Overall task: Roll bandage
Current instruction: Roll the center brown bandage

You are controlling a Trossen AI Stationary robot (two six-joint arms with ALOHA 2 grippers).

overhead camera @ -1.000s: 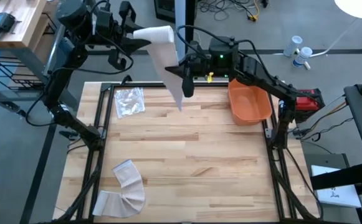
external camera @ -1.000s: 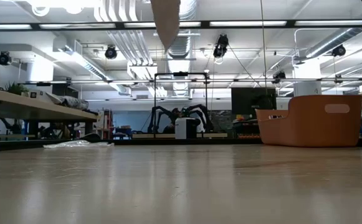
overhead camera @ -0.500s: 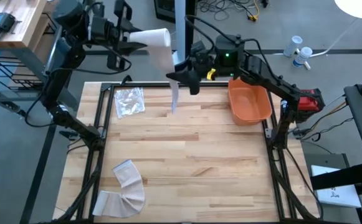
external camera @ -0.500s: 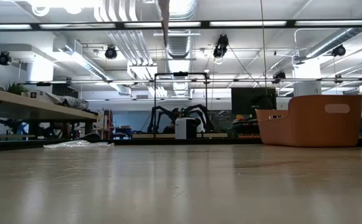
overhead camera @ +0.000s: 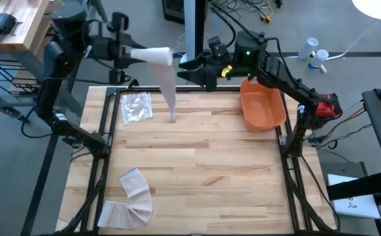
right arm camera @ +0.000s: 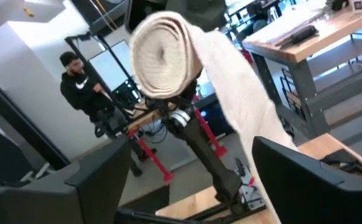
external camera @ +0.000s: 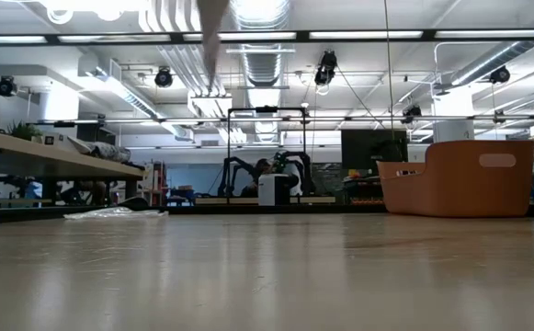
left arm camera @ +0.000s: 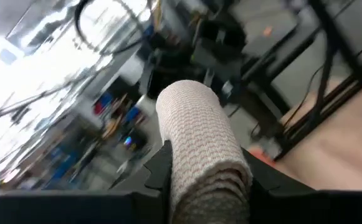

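Currently I've got the left gripper (overhead camera: 130,54) fingers pinching the bandage roll (overhead camera: 152,55) upper left of frame, loose tail hanging over the surface (overhead camera: 197,164), right gripper (overhead camera: 193,68) fingers spread beside it.

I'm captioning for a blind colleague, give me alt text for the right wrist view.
A rolled bandage, held by the left gripper, fills the upper frame, its loose tail hanging between the right gripper's open fingers. A person stands in the background.

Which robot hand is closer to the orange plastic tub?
The right. The right gripper hangs beside the orange plastic tub, just past the table's far edge. The left gripper, holding the beige bandage roll, is farther away, beyond the far-left corner.
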